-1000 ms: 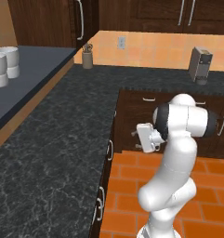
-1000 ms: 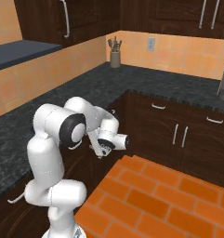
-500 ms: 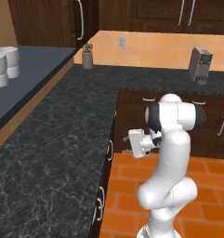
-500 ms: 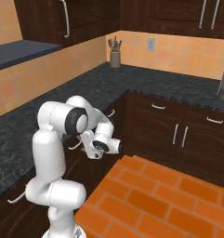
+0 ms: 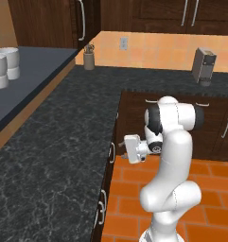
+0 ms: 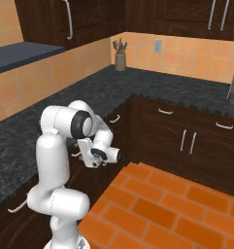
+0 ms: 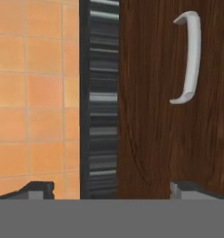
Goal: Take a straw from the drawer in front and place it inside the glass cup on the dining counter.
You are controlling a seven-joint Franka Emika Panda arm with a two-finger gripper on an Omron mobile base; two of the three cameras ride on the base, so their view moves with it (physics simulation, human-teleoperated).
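The white arm's two-finger tool hangs low beside the cabinet run with its dark tips spread wide and nothing between them, facing the dark-brown wooden drawer front, whose small silver bar handle sits apart from the tips toward the upper right of the hand view; the drawer is shut. Under the arm lies the orange brick-tiled floor. To the arm's left runs the black speckled stone surface, turning a corner along the far wall above dark-brown cabinet doors with silver handles. On its far end stands a tan utensil holder, and further right a grey appliance. Two grey-white mugs sit on a raised dark-grey surface at left. Behind rise an orange tiled wall and dark upper cabinets.
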